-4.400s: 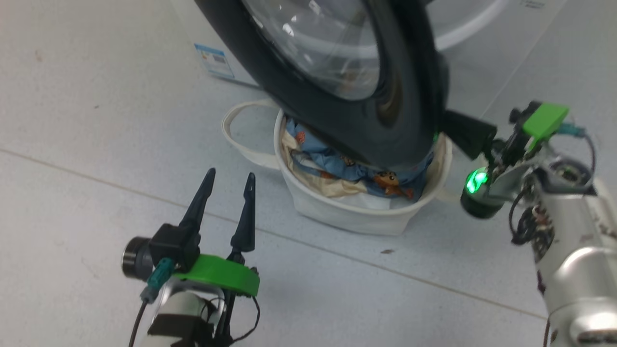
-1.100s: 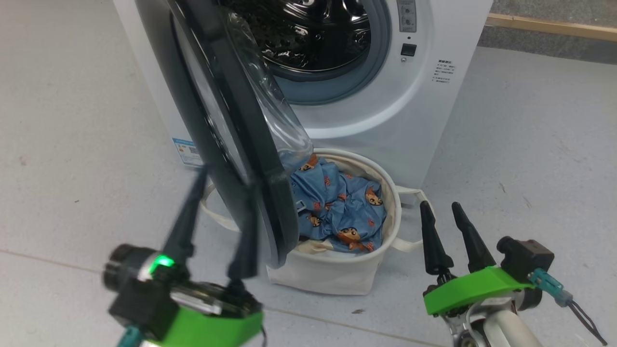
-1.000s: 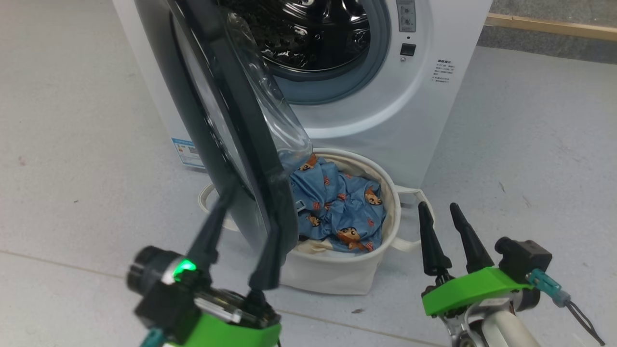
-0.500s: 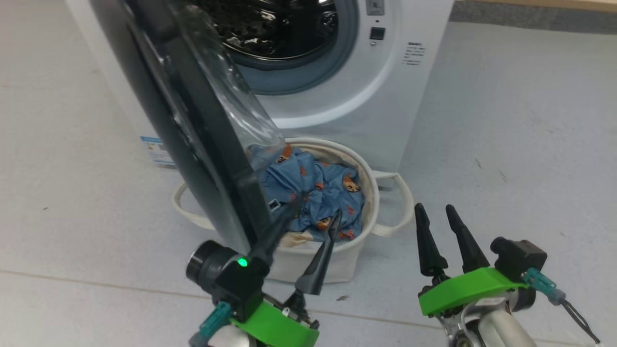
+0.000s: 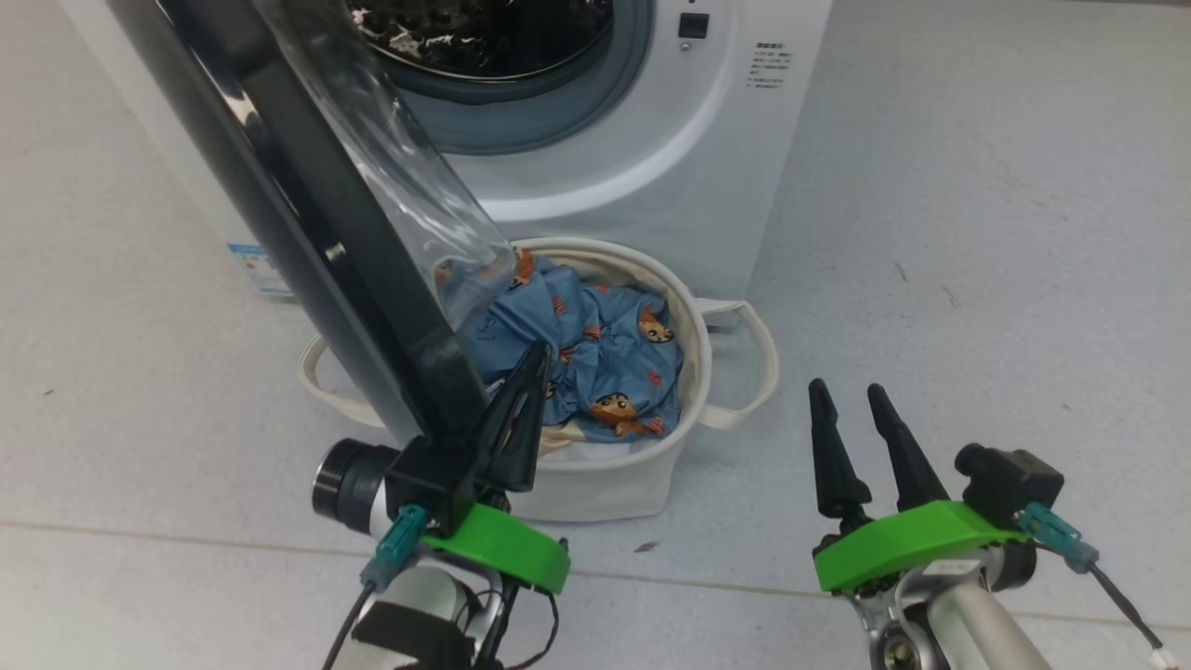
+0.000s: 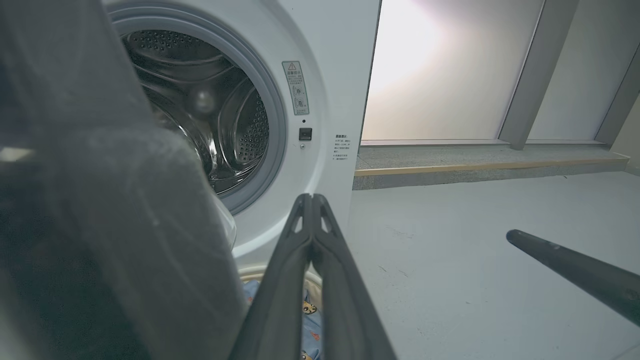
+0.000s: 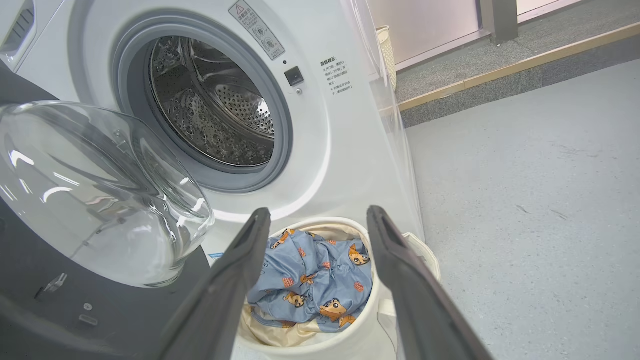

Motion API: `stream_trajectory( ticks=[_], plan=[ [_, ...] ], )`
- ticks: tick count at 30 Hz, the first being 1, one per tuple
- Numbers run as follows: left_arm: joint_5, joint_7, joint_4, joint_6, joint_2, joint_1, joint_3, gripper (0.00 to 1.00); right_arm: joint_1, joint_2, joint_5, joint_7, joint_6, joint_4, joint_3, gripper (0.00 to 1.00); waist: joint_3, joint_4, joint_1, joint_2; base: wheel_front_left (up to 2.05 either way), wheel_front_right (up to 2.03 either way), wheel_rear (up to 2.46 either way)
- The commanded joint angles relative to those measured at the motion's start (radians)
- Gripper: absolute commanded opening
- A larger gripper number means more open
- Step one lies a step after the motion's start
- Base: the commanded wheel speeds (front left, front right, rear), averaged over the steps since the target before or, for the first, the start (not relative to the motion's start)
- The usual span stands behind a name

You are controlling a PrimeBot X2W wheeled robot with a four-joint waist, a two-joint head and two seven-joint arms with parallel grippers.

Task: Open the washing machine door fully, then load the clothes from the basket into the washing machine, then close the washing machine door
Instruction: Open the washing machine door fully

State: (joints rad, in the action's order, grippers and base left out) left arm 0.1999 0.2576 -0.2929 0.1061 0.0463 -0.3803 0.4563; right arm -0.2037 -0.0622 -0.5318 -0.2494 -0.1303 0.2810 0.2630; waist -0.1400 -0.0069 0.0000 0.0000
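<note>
nearest, at 7 o'clock in the head view, the left gripper (image 5: pixel 537 361) is seen with its two dark fingers pressed together into a single point, and nothing is caught between them. its tips are laid across the near side of the basket's contents, but whether fabric is touched cannot be told. in the left wrist view a dark finger (image 6: pixel 575 272) of the other arm is seen at 4 o'clock.

at 5 o'clock in the head view the right gripper (image 5: pixel 845 391) is held over the grey floor (image 5: pixel 977 233), jaws spread a little and empty, off to the 3 o'clock side of the basket.

the cream canvas basket (image 5: pixel 605 479) is stood on the floor just in front of the machine, with looped handles at 9 and 3 o'clock. the clothes (image 5: pixel 595 340) are piled inside it: blue fabric printed with orange-brown cartoon faces, over a cream garment (image 5: pixel 558 443) at the near rim.

the washing machine door (image 5: pixel 279 186) is swung open at 10 o'clock, its black ring seen nearly edge-on. its glass bowl (image 5: pixel 391 177) bulges out over the basket's 9 o'clock side.

behind, at 12 o'clock, the white washing machine (image 5: pixel 633 186) is stood with its grey-rimmed opening uncovered and the perforated steel drum (image 7: pixel 215 115) exposed. a blue sticker (image 5: pixel 247 267) is fixed low at its 9 o'clock corner.

farthest, a frosted window (image 6: pixel 450 70) is seen in the left wrist view.
</note>
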Motion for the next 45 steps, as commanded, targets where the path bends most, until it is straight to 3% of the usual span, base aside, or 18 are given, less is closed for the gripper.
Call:
stream_trajectory(
  ticks=[1, 10, 19, 27, 37, 45],
  plan=[
    [0.005, 0.004, 0.029, 0.011, 0.004, -0.031, -0.046, 0.0, -0.033, 0.012, -0.005, -0.012, 0.0, -0.025, 0.017, 1.0, -0.006, 0.013, 0.0, 0.0, 0.0, 0.0, 0.0],
    [0.002, 0.004, 0.06, 0.023, 0.004, 0.014, -0.043, 0.0, -0.037, 0.012, 0.006, -0.012, 0.0, -0.008, 0.014, 1.0, -0.012, 0.106, 0.0, 0.0, 0.0, 0.0, 0.0],
    [0.014, 0.004, 0.086, 0.04, 0.004, 0.054, -0.015, 0.0, -0.029, 0.012, 0.014, -0.012, 0.0, 0.009, 0.025, 1.0, 0.001, 0.257, 0.0, 0.0, 0.0, 0.0, 0.0],
    [0.016, 0.004, 0.069, 0.046, 0.004, 0.064, -0.067, 0.0, -0.027, 0.012, 0.024, -0.012, 0.0, 0.023, 0.041, 1.0, 0.015, 0.358, 0.0, 0.0, 0.0, 0.0, 0.0],
    [0.019, 0.004, 0.005, 0.04, 0.025, 0.027, -0.208, 0.0, -0.043, 0.012, 0.026, -0.012, 0.0, 0.024, 0.054, 1.0, -0.014, 0.362, 0.0, 0.0, 0.0, 0.0, 0.0],
    [0.073, 0.004, -0.024, 0.062, 0.068, -0.032, -0.406, 0.0, -0.064, 0.012, 0.066, -0.012, 0.0, 0.032, 0.028, 1.0, -0.086, 0.354, 0.0, 0.0, 0.0, 0.0, 0.0]
  ],
)
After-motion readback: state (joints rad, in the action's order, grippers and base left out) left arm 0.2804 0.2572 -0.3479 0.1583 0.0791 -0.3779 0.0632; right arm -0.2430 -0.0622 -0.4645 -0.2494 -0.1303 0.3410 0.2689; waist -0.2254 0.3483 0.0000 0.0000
